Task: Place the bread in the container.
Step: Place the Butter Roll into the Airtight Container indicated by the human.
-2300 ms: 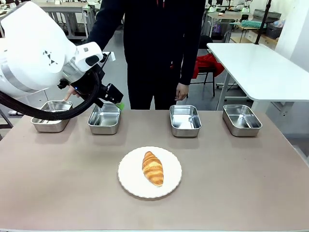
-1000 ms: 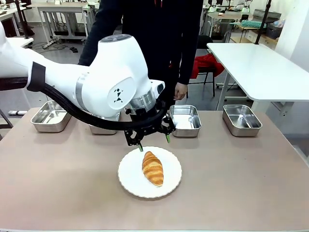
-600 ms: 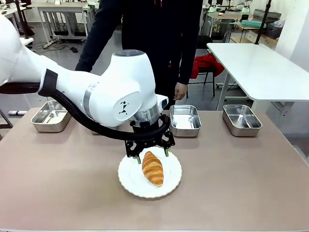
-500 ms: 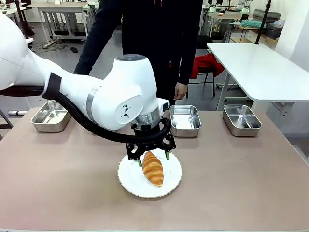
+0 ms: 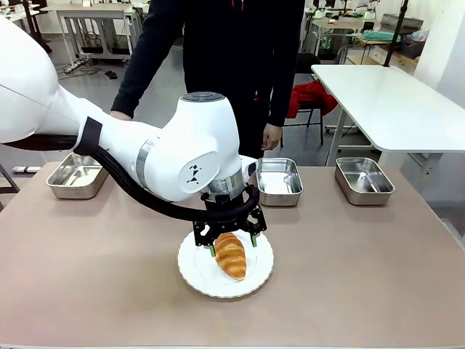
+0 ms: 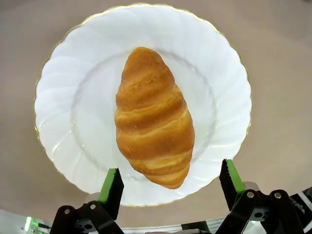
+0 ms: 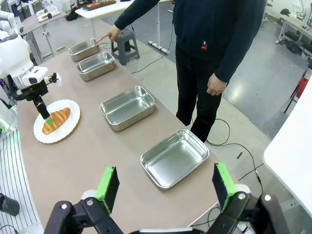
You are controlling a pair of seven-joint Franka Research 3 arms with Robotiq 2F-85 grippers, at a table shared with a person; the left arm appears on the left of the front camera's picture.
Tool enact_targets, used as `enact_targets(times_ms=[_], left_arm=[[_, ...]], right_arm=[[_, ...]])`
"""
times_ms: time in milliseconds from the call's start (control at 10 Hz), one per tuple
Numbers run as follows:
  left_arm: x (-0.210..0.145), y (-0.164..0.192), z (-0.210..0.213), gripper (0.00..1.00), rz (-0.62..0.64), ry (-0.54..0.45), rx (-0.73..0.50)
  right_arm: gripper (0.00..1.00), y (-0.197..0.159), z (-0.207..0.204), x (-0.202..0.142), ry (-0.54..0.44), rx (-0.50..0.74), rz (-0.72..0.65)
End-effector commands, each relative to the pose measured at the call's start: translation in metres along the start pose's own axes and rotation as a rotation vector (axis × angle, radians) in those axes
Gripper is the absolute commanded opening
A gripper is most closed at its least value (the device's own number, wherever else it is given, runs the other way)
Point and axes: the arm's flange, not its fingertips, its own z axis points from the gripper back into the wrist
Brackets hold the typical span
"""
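The bread (image 5: 232, 257) is a golden-brown croissant lying on a round white plate (image 5: 195, 270) at the table's middle front. My left gripper (image 5: 232, 247) hangs low over it, open. In the left wrist view the bread (image 6: 153, 117) lies lengthwise on the plate (image 6: 63, 97), and the left gripper (image 6: 170, 179) straddles its near end, its green pads (image 6: 112, 184) clear of the crust. The container (image 5: 76, 174) is the far-left steel tray; the person's finger (image 7: 103, 37) points at that container (image 7: 84, 48). My right gripper (image 7: 165, 183) is open and holds nothing.
Two more steel trays (image 5: 278, 182) (image 5: 363, 179) stand along the far edge, and another (image 7: 96, 65) sits beside the pointed-at one. The person (image 5: 240, 65) stands at the far side. A white table (image 5: 392, 102) is at the back right.
My left arm swung from the far-left trays to the plate and came down, so its open fingers now flank the bread. The bread and plate have not moved.
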Motion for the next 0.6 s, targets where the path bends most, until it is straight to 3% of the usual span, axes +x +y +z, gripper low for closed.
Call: enact_targets(times_ms=[0, 500], left_arm=[[0.002, 0.001, -0.007, 1.00, 0.010, -0.002, 0.003], [0.015, 0.003, -0.022, 1.00, 0.000, -0.014, 0.033]], right_arm=[[1.00, 0.001, 0.001, 0.002, -0.004, 0.002, 0.005], [1.00, 0.001, 0.001, 0.002, -0.004, 0.002, 0.005]])
